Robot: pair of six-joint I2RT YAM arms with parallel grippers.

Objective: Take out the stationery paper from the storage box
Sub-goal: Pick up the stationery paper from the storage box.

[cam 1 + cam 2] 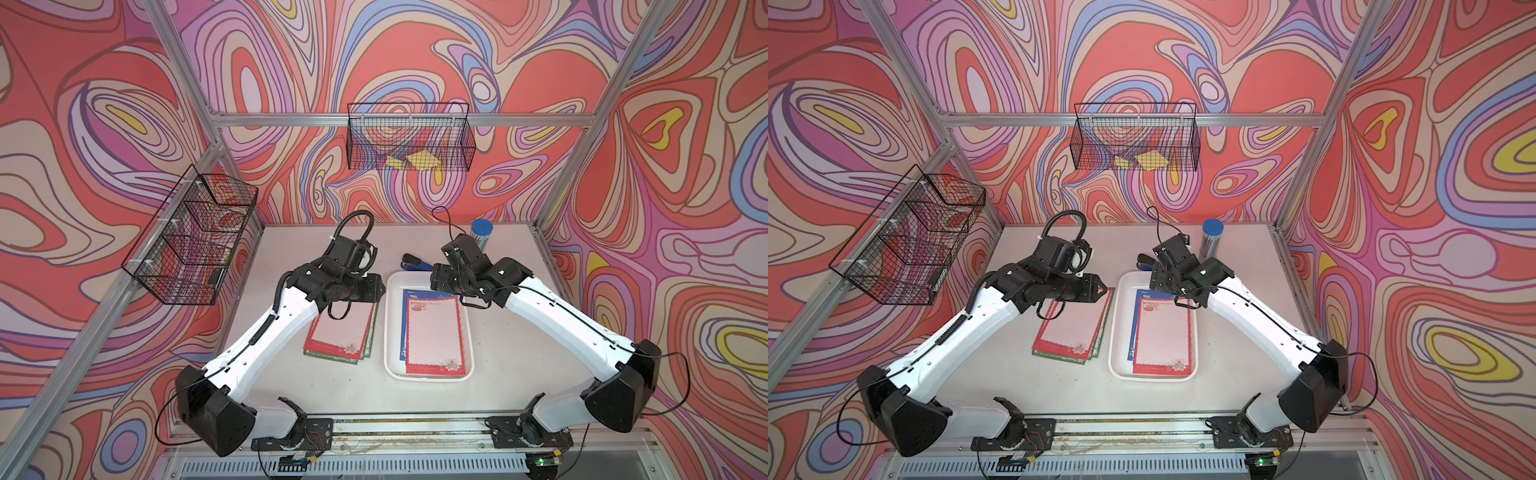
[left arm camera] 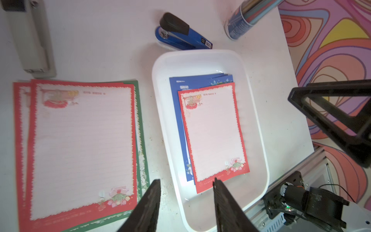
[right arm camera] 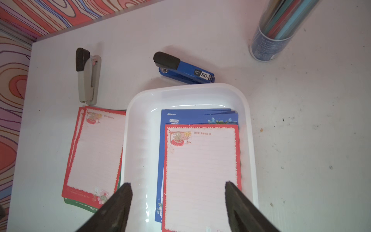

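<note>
Here, stationery paper lying in storage box, both jaws open.

Right gripper jaws wide apart, empty, over red-bordered stationery paper in storage box; blue stapler just beyond.

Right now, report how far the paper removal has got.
Done: a stack of red- and green-bordered paper sheets lies on the table beside the shallow white plastic tray. In hand: nothing; left gripper and right gripper are open, empty. Left: a red-bordered sheet on blue-bordered sheets inside the tray.
</note>
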